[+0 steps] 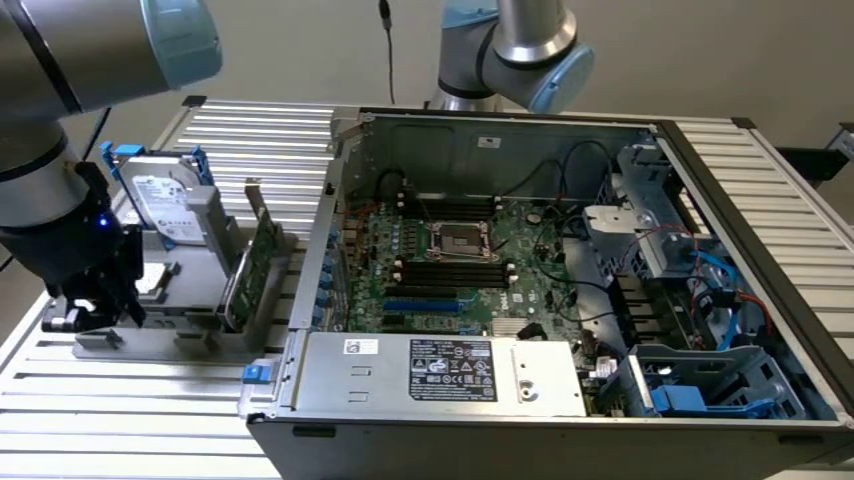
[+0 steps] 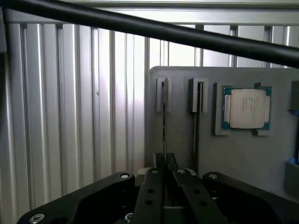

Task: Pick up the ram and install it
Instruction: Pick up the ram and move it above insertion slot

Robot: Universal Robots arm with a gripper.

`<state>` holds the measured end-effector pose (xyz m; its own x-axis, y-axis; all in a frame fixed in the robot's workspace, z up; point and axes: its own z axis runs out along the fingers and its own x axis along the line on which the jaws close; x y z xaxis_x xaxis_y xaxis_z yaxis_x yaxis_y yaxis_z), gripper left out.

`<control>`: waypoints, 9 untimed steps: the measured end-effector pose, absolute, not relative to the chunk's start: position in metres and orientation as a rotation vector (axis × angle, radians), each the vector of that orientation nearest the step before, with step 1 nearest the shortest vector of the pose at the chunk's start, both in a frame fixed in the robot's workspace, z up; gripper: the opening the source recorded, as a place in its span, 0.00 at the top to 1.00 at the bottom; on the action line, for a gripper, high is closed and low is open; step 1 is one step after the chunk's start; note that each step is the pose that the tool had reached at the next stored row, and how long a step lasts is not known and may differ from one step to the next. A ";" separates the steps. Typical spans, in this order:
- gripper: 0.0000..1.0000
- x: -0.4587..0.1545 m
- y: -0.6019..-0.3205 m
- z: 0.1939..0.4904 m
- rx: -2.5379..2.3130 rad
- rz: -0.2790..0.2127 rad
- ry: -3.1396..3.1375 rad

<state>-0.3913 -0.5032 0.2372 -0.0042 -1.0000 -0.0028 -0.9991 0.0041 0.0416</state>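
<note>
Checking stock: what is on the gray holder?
One slotted ram stick, another held in the gripper, a processor, a hard drive, a green card; the gripper hides the sticks' near ends.

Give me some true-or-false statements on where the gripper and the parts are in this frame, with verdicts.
The black gripper is inside the open grey computer case. False: it is at the grey parts holder beside the case.
The silver hard drive with blue handles stands in that holder. True.
The thin dark ram stick is already installed in the case. False: it is held on edge in the gripper, at the holder.
A square silver processor chip lies in the holder. True.
</note>
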 end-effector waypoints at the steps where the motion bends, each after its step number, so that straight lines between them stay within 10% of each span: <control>1: 0.86 -0.391 -0.503 0.242 2.197 -0.049 -2.206; 9: 0.86 -0.379 -0.502 0.278 2.192 -0.044 -2.201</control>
<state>-0.3789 -0.5022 0.2781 -0.0042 -1.0000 0.0050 -0.9990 0.0044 0.0446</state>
